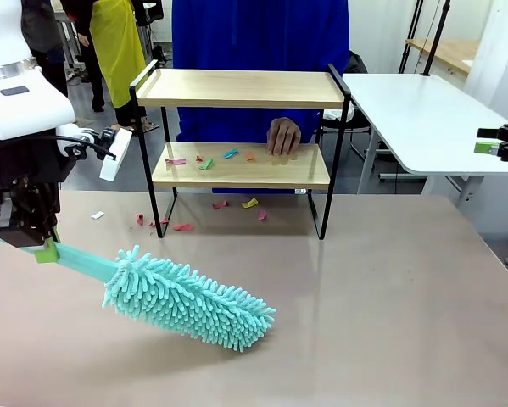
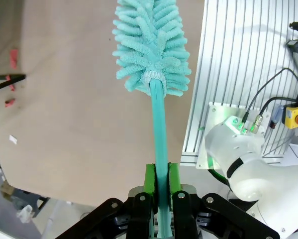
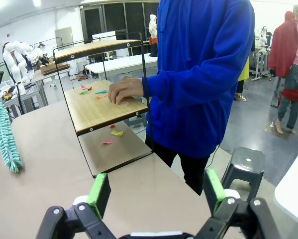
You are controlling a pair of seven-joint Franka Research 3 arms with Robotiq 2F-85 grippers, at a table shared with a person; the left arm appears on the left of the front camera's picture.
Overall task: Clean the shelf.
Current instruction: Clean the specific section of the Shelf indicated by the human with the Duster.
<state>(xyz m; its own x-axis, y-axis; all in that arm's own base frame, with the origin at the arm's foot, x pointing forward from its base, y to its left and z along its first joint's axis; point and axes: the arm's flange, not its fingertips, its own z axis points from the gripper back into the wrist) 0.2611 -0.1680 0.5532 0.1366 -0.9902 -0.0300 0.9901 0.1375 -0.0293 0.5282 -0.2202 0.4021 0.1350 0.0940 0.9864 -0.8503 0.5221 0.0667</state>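
Left gripper [image 2: 160, 172] is clenched on the handle of one teal duster [image 1: 190, 305]; right gripper [image 3: 156, 186] is spread wide, holding nothing. One brown table [image 1: 389, 297] carries the shelf [image 1: 241, 89] at its far edge. One hand [image 1: 283, 136] rests on the lower board beside about five paper scraps [image 1: 206, 164]. More scraps lie on the table beneath, too small to count surely.

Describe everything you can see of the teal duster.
The duster has a fluffy teal head of soft, noodle-like strands, apparently microfibre, on a flat teal handle that looks plastic. The left claw is shut on the handle between its green pads. The duster slants down from there over the front left of the brown table, head toward the middle; whether the head touches the tabletop is unclear.
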